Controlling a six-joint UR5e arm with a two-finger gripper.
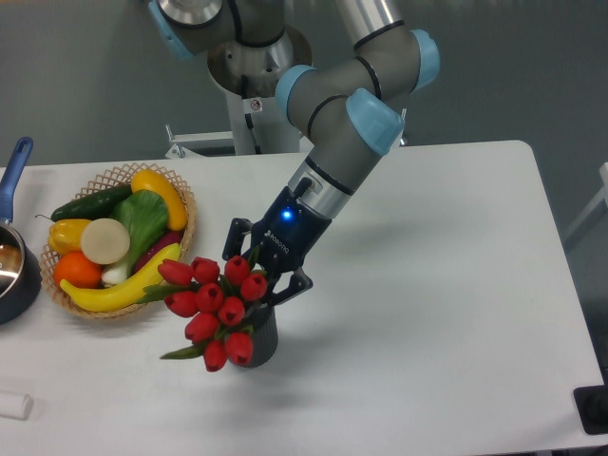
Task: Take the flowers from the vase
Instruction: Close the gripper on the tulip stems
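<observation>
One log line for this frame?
phase: grasp | gripper: shut on flowers | flowers: in vase, leaning toward basket | lift: not yet

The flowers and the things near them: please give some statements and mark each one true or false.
1. The flowers are red tulip buds. True.
2. The flowers lie flat on the table. False: they stand in the vase, leaning toward the basket.
3. The gripper is at the bunch, just above the vase. True.
4. The basket is empty. False: it holds vegetables and fruit.
5. The vase has fallen over. False: it stands upright.
</observation>
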